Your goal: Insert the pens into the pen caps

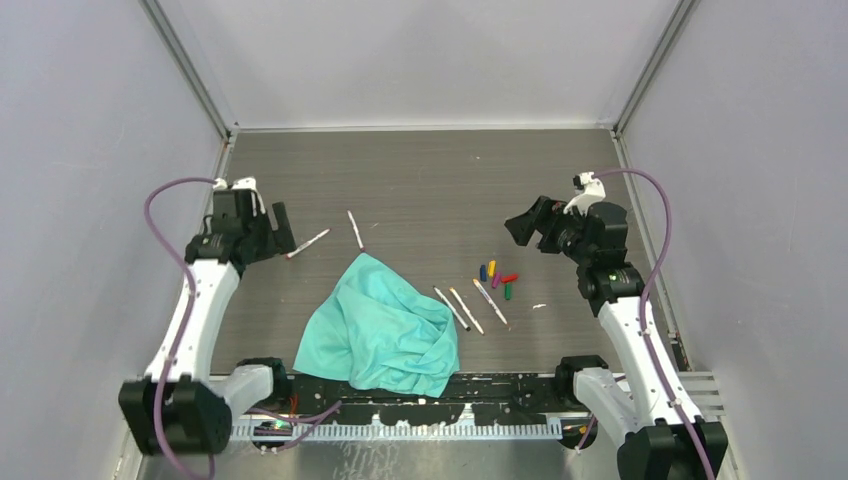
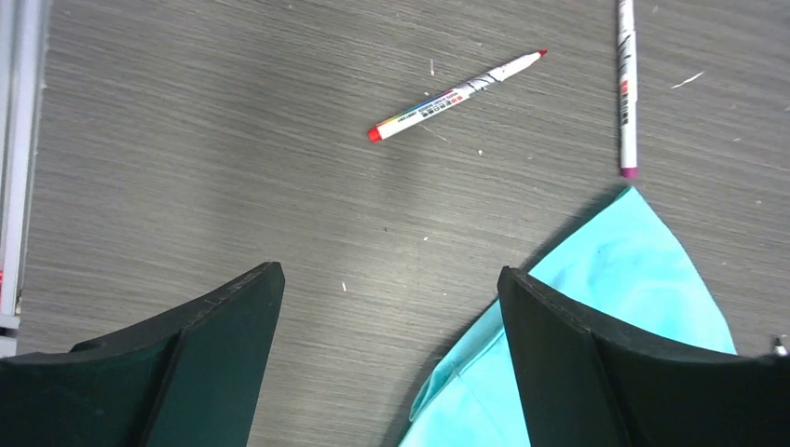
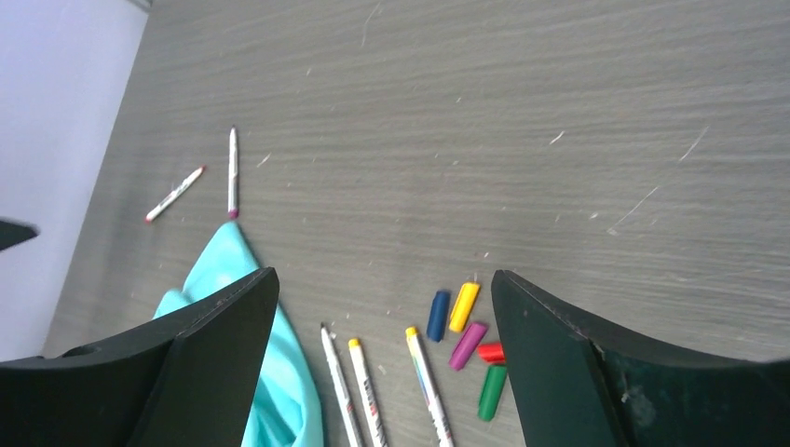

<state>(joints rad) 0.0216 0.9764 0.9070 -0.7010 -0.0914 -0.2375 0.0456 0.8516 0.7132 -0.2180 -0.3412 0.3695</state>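
Tiny print on the pens (image 2: 456, 95), illegible

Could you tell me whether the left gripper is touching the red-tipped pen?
Apart. The left wrist view shows the red-tipped pen lying ahead of the open left gripper, with bare table between them.

Grey wood-grain table (image 1: 420, 180), pale walls (image 1: 90, 120)
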